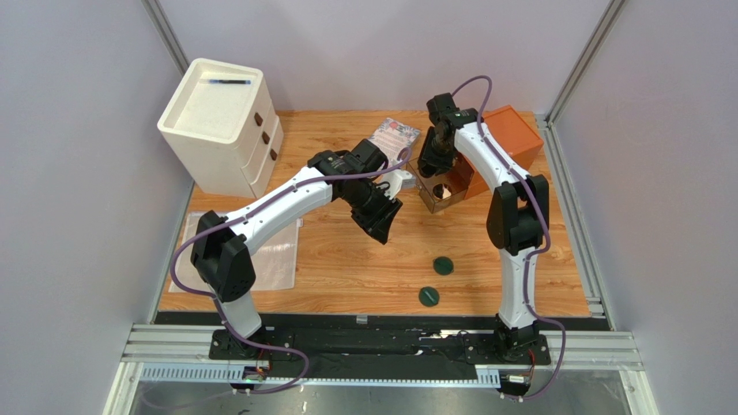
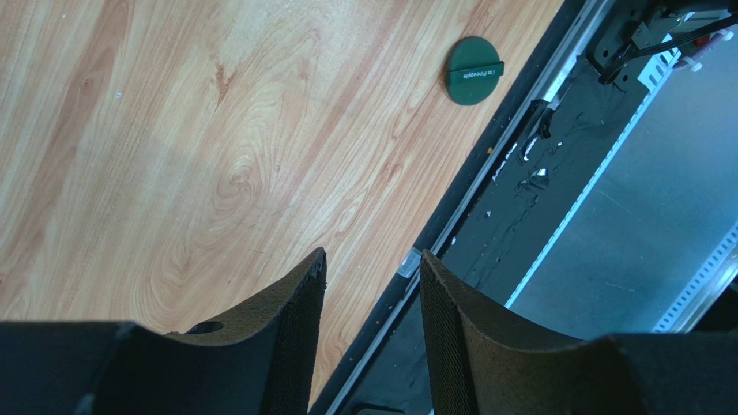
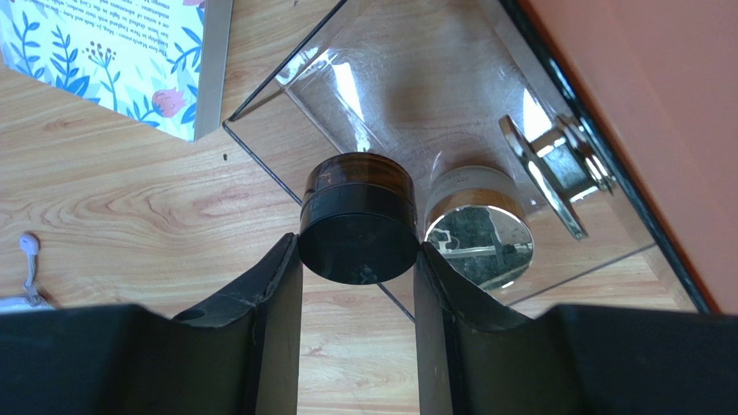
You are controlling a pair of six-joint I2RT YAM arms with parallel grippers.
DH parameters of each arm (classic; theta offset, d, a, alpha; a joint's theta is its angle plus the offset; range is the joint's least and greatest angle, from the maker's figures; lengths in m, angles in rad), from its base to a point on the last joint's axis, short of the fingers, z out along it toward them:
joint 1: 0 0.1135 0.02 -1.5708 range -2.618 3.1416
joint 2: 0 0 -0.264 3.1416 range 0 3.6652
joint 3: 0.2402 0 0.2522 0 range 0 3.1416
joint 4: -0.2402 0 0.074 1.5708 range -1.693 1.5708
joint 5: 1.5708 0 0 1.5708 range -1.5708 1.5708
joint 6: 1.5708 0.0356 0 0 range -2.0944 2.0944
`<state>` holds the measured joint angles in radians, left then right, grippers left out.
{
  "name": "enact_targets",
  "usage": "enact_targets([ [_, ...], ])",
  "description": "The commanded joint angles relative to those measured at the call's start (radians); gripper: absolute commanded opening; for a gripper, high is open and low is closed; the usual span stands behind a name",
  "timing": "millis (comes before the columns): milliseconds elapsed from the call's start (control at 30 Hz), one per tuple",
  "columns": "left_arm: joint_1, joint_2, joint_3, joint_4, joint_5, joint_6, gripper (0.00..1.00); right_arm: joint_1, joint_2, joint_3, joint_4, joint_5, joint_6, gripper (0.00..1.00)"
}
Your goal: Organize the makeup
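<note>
My right gripper is shut on the small black round jar, its fingertips against both sides, at the near edge of a clear box. In the box a round mirror-topped compact sits beside the jar, and a silver metal piece leans on the wall. From above, this gripper hangs over the box. My left gripper is open and empty above the table; the left wrist view shows it too. Two dark-green discs lie near the front; one shows in the left wrist view. No tubes show.
An orange box stands behind the clear box. The floral booklet lies to its left. A white drawer unit with a black pen on top is at the back left. A clear plastic sheet lies on the left.
</note>
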<state>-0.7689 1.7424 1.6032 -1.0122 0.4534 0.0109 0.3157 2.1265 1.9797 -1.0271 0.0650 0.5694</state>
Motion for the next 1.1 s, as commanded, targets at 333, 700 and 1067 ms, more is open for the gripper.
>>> enact_targets([
  [333, 0.008, -0.047, -0.002, 0.004, 0.007, 0.029, 0.50, 0.003, 0.039, 0.041, 0.058, -0.008, 0.076, 0.86],
  [700, 0.010, -0.047, -0.005, 0.012, 0.007, 0.028, 0.50, 0.008, -0.111, -0.051, 0.067, -0.036, 0.043, 0.88],
  [1067, 0.014, -0.037, -0.028, 0.034, 0.048, 0.006, 0.50, 0.117, -0.499, -0.496, 0.006, -0.001, -0.074, 0.88],
])
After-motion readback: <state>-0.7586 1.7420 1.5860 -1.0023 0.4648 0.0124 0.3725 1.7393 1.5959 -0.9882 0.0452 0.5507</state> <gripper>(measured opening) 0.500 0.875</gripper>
